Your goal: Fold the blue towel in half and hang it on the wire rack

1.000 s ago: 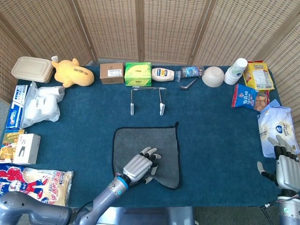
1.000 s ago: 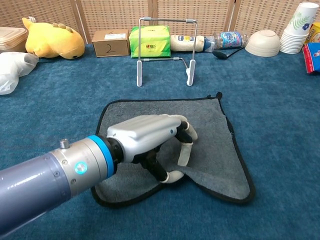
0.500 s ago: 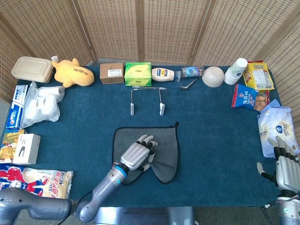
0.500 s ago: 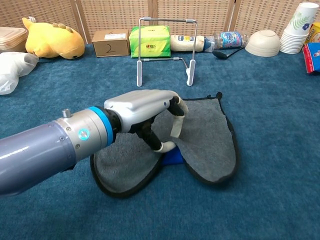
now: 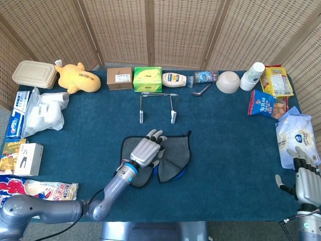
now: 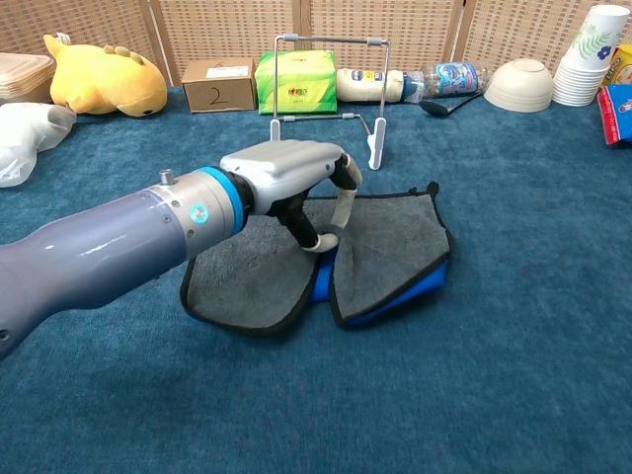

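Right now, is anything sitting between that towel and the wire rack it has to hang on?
Nothing visible. Only bare tablecloth lies between the towel, which the left hand pinches, and the wire rack behind it.

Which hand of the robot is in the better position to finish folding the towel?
Left. The left hand already pinches the towel edge mid-fold, while the right hand sits at the table's far right edge.

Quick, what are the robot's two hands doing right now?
Left hand: pinching the near edge of the blue towel, lifting it.
Right hand: open, fingers apart, holding nothing.
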